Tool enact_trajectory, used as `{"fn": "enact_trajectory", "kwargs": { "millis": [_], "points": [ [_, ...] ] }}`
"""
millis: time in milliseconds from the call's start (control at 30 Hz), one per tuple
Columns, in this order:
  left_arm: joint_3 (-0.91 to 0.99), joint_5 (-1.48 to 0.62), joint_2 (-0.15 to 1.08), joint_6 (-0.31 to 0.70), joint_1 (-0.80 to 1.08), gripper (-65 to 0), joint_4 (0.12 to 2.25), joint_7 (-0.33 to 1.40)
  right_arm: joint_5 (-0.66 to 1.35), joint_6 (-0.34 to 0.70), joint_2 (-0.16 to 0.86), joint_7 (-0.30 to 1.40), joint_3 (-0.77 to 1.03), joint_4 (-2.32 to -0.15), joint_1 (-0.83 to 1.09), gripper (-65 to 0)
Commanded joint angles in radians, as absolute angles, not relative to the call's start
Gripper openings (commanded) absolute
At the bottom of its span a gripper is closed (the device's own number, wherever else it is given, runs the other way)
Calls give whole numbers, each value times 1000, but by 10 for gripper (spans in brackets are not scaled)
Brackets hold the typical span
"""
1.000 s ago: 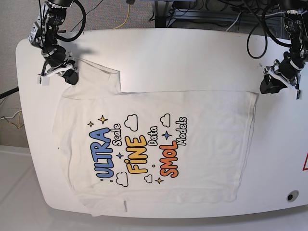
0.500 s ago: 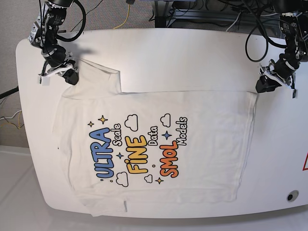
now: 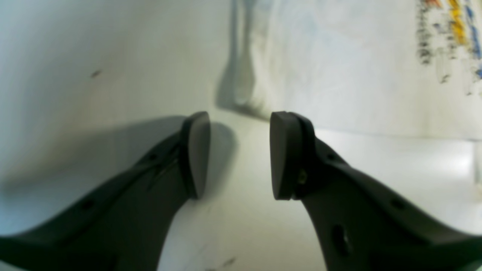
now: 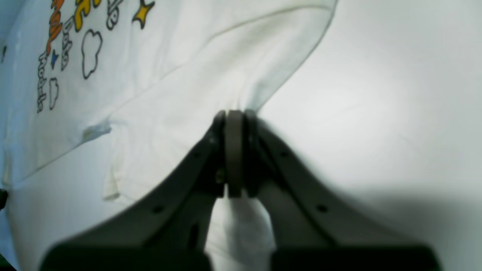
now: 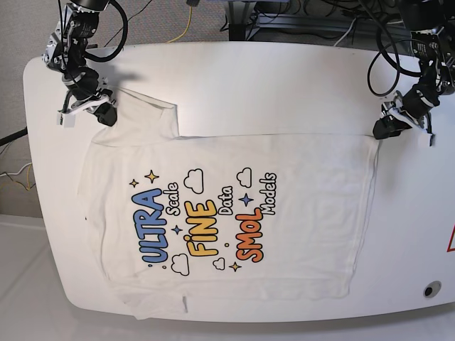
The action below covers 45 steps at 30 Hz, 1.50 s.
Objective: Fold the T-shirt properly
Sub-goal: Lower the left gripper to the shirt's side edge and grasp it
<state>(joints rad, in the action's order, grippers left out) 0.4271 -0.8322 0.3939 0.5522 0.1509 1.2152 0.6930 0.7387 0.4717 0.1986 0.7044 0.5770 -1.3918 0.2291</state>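
Observation:
The white T-shirt [image 5: 306, 170] lies flat on the white table [image 5: 270, 78], with its colourful print facing up. In the base view my right gripper [image 5: 106, 115] sits at the upper left, on the shirt's sleeve. The right wrist view shows that gripper [image 4: 234, 150] shut, with sleeve cloth [image 4: 180, 98] pinched between its fingers. My left gripper [image 5: 379, 131] is at the shirt's upper right corner. In the left wrist view it [image 3: 239, 154] stands open with nothing between the fingers, and the shirt's corner [image 3: 301, 75] lies just ahead of them.
Cables [image 5: 188, 21] and equipment lie beyond the table's far edge. A small round fitting [image 5: 429, 290] sits near the front right corner and a red mark [image 5: 451, 241] at the right edge. The shirt's lower left reaches the table's front edge.
My left gripper has moved left, closer to the shirt's upper right corner, still open. The right gripper has stayed shut on the sleeve.

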Motion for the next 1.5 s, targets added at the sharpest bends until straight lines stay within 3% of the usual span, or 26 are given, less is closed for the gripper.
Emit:
{"fn": "enact_trajectory", "kwargs": {
  "millis": [0, 733, 800, 867, 967, 1467],
  "points": [
    [432, -836, 410, 568, 132, -406, 1207, 713, 720, 464, 209, 726, 580, -1403, 232, -650],
    [408, -853, 393, 544, 105, -418, 1230, 752, 721, 466, 208, 725, 585, -1400, 234, -650],
    [407, -849, 390, 543, 106, -435, 1232, 748, 718, 467, 208, 726, 584, -1400, 234, -650],
    [407, -849, 386, 544, 114, -547, 1230, 748, 715, 468, 211, 728, 580, -1398, 236, -650],
    [403, -847, 385, 544, 124, -650, 1236, 736, 712, 468, 211, 728, 580, -1398, 235, -650],
    [399, -879, 381, 570, 134, -650, 1227, 765, 712, 469, 216, 731, 581, -1404, 238, -650]
  ]
}}
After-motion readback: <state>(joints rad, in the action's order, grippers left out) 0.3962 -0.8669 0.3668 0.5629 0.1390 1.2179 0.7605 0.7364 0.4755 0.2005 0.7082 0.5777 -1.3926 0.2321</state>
